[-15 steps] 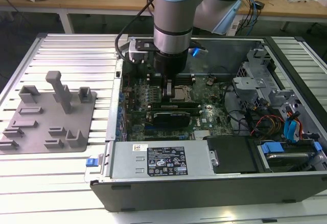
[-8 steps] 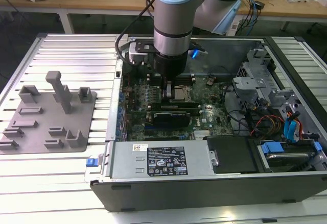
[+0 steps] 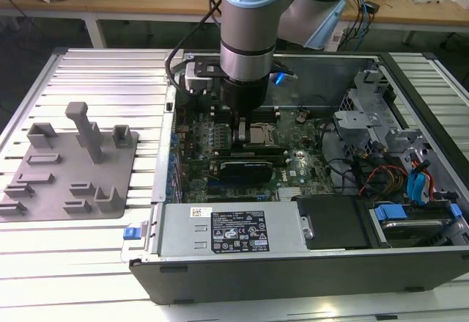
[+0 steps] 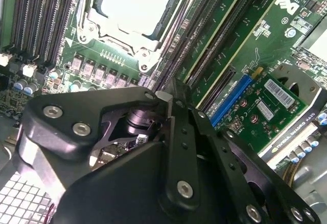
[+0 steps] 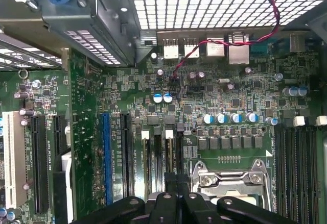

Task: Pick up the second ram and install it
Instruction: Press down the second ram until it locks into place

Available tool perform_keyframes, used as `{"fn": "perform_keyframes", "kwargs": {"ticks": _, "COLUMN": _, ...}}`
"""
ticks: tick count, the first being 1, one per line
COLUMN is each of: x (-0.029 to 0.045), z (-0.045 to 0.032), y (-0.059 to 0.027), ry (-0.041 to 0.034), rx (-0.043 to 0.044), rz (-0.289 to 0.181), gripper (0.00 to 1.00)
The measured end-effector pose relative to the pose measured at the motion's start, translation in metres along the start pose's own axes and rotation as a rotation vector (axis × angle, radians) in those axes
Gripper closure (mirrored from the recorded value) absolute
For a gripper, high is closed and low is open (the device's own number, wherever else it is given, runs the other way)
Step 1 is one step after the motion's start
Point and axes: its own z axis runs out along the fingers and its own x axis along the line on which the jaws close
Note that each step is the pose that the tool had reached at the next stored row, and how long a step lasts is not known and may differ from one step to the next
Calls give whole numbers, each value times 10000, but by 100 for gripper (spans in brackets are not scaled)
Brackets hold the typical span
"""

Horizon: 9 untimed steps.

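My gripper (image 3: 238,131) reaches down into the open computer case (image 3: 293,271), at the memory slots (image 5: 153,157) beside the processor socket (image 3: 262,133). In both wrist views its black fingers (image 4: 179,132) are drawn close together. They are shut on nothing. From between the fingertips of the gripper (image 4: 171,99) nothing pokes out. The gripper (image 5: 176,197) stands low over the board, with white slot latches (image 5: 168,134) just beyond it.
A black expansion card (image 3: 249,166) lies close beside the gripper, and its green board (image 4: 265,106) is in the second wrist view. A grey parts fixture (image 3: 66,161) rests on the table at the exterior view's left. The power supply (image 3: 234,230) and drive bays (image 3: 410,190) fill the case's near side.
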Motion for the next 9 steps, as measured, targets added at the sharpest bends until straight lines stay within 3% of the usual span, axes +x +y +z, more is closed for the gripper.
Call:
{"fn": "perform_keyframes", "kwargs": {"ticks": 3, "x": 0, "z": -190, "y": 2, "ry": 7, "rx": -4, "rz": 0, "gripper": 92}}
{"fn": "perform_keyframes", "kwargs": {"ticks": 5, "x": 0, "z": -190, "y": -3, "ry": 7, "rx": -4, "rz": 0, "gripper": 92}}
{"fn": "perform_keyframes", "kwargs": {"ticks": 9, "x": -4, "z": -191, "y": -106, "ry": 8, "rx": -4, "rz": 0, "gripper": 92}}
